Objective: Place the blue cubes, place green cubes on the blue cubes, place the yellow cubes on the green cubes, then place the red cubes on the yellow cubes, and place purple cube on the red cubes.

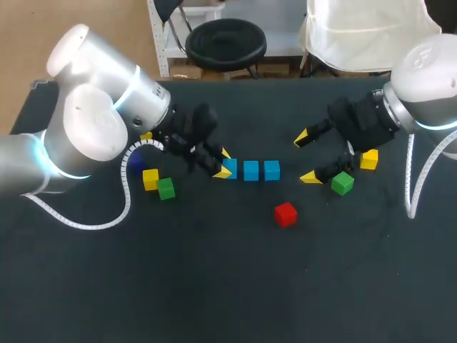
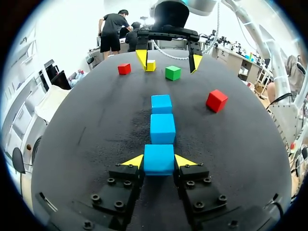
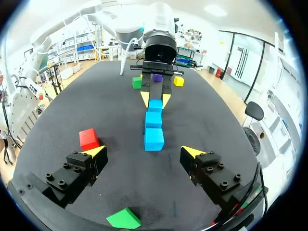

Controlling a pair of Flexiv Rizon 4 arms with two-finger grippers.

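Left wrist view, left claw (image 2: pixel 159 161) clenched on nearest blue cube (image 2: pixel 159 157), right claw (image 1: pixel 305 157) spread wide open

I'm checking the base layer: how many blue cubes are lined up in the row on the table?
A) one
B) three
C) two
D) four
B: three blue cubes stand in one row, with the end blue cube between the fingers of the left gripper.

Black table (image 1: pixel 214 286): three blue cubes (image 1: pixel 250 170) (one row), red cube (image 1: pixel 285 214).
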